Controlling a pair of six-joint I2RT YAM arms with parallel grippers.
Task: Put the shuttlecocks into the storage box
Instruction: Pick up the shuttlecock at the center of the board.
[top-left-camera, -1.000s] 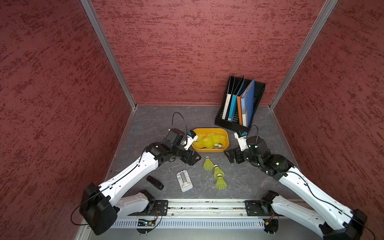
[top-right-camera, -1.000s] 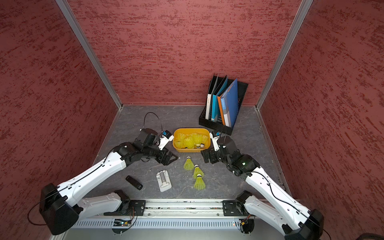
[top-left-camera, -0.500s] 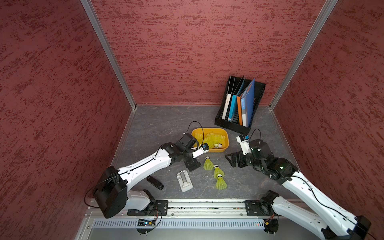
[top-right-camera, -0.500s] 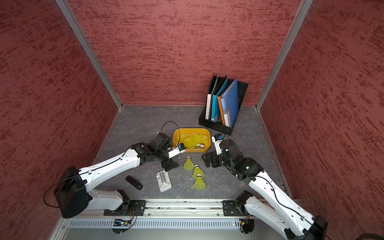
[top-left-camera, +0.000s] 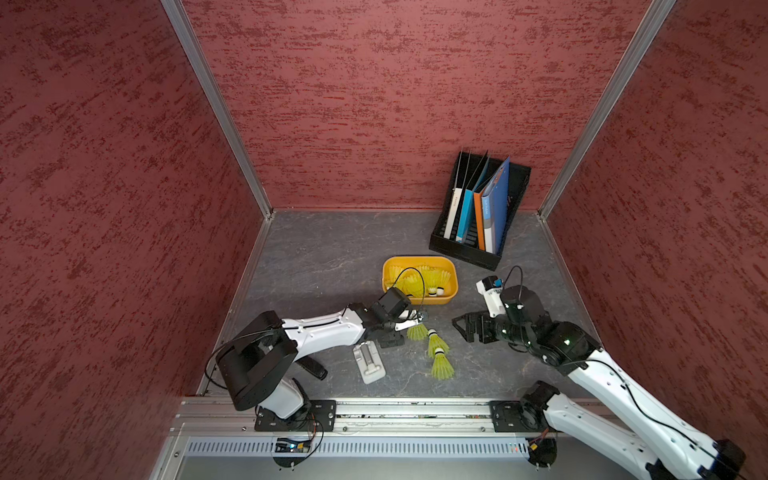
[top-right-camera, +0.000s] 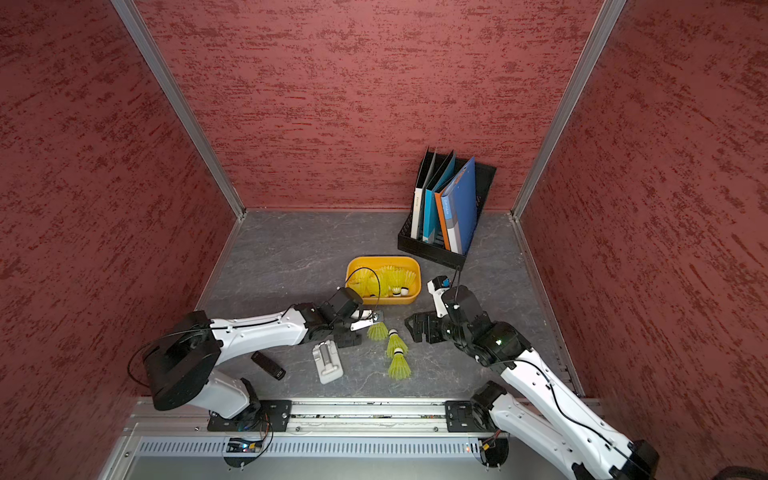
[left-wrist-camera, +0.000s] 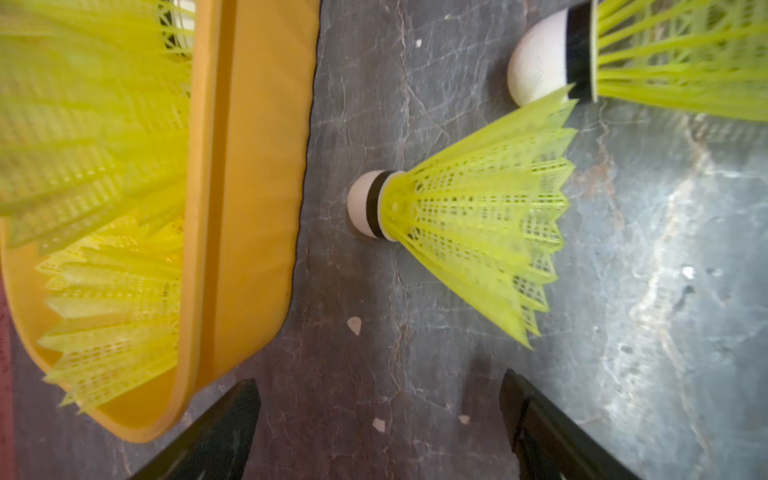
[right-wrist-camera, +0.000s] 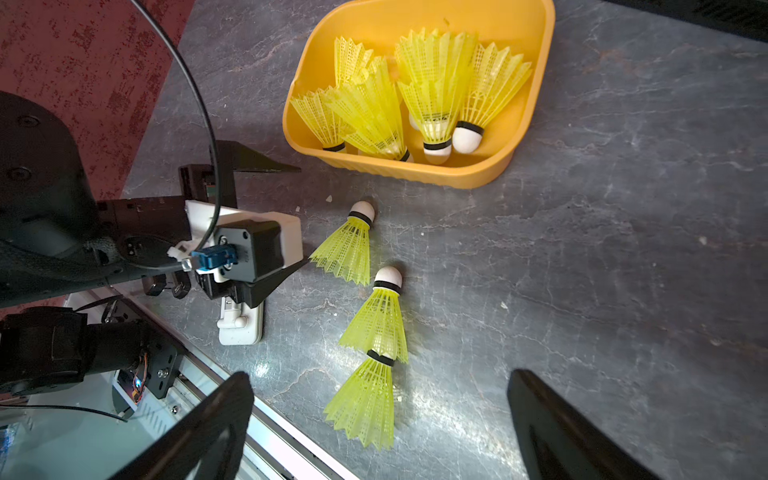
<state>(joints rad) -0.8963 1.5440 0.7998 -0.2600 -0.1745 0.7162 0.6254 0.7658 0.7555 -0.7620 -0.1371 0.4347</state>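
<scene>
The storage box (top-left-camera: 419, 260) (top-right-camera: 382, 259) is an orange-yellow tray holding several neon yellow-green shuttlecocks (right-wrist-camera: 432, 83). Three more shuttlecocks lie in a row on the grey floor in front of it (top-left-camera: 417, 331) (top-left-camera: 436, 344) (top-left-camera: 441, 367). My left gripper (top-left-camera: 405, 328) (left-wrist-camera: 379, 382) is open, low beside the row's nearest-to-box shuttlecock (left-wrist-camera: 469, 224), nothing between its fingers. The box wall (left-wrist-camera: 249, 166) is close by. My right gripper (top-left-camera: 467, 328) (right-wrist-camera: 378, 380) hangs open and empty on the row's other side.
A black file rack with folders (top-left-camera: 478, 216) stands behind the box at the back right. A pale grey flat object (top-left-camera: 369, 363) and a small black bar (top-left-camera: 313, 368) lie at the front left. The metal rail (top-left-camera: 395, 409) runs along the front edge.
My left arm turned its wrist and came down beside the first loose shuttlecock, jaws a little wider. My right gripper drifted slightly toward the front.
</scene>
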